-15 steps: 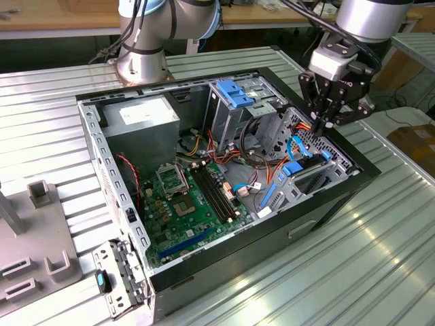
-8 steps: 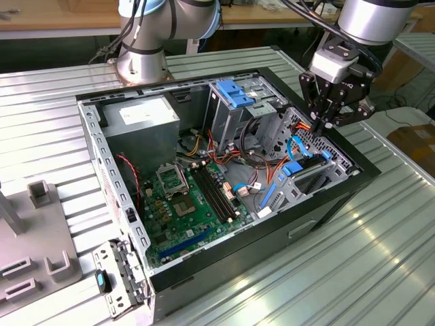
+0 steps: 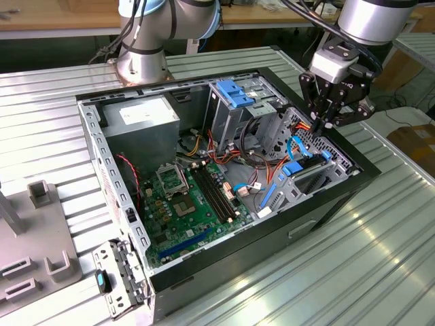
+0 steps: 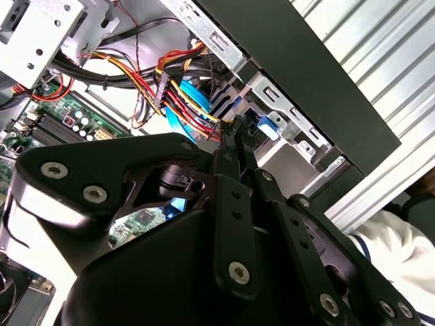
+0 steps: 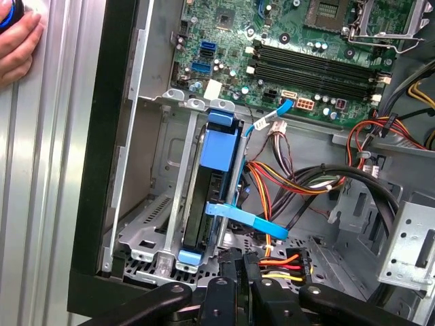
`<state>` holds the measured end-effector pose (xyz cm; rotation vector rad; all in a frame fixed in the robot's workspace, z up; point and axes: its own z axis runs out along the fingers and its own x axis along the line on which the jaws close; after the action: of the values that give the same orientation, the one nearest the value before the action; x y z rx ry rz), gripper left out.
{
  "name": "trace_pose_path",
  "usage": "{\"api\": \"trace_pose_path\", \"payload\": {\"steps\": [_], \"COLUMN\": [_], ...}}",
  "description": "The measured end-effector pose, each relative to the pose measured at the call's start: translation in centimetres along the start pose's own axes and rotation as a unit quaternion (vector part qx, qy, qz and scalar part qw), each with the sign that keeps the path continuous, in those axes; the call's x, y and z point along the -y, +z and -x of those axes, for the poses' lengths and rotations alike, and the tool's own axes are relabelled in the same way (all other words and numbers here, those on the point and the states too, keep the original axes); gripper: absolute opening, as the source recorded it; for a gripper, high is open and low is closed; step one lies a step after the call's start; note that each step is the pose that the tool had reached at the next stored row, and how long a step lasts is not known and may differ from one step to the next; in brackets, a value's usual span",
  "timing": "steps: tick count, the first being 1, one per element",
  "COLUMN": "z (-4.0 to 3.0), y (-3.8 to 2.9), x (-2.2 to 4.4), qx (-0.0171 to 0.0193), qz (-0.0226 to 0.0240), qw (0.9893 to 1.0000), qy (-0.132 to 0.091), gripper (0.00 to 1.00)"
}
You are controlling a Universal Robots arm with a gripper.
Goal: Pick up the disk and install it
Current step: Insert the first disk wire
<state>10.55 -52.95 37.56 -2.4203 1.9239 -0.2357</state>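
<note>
My gripper (image 3: 325, 121) hangs just over the case's drive bay, fingers drawn together on nothing. Directly below me the disk (image 5: 212, 197) stands on edge in its metal cage (image 5: 178, 204), blue rails showing; cables (image 5: 299, 183) hide its connector end.

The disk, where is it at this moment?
The disk stands on edge in the metal drive cage of the open computer case, at the exterior view's right, beside the motherboard and just below the gripper.
</note>
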Motion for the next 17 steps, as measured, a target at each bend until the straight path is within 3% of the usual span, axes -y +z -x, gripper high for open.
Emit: {"api": "trace_pose_path", "payload": {"steps": [5, 17], "z": [0.01, -0.29], "y": [0.14, 0.16], "x": [-0.02, -0.09], "qx": [-0.0018, -0.0015], "qz": [0.0013, 0.0012], "qw": [0.9999, 0.9999], "qy": [0.014, 0.014], "gripper": [0.16, 0.16]}}
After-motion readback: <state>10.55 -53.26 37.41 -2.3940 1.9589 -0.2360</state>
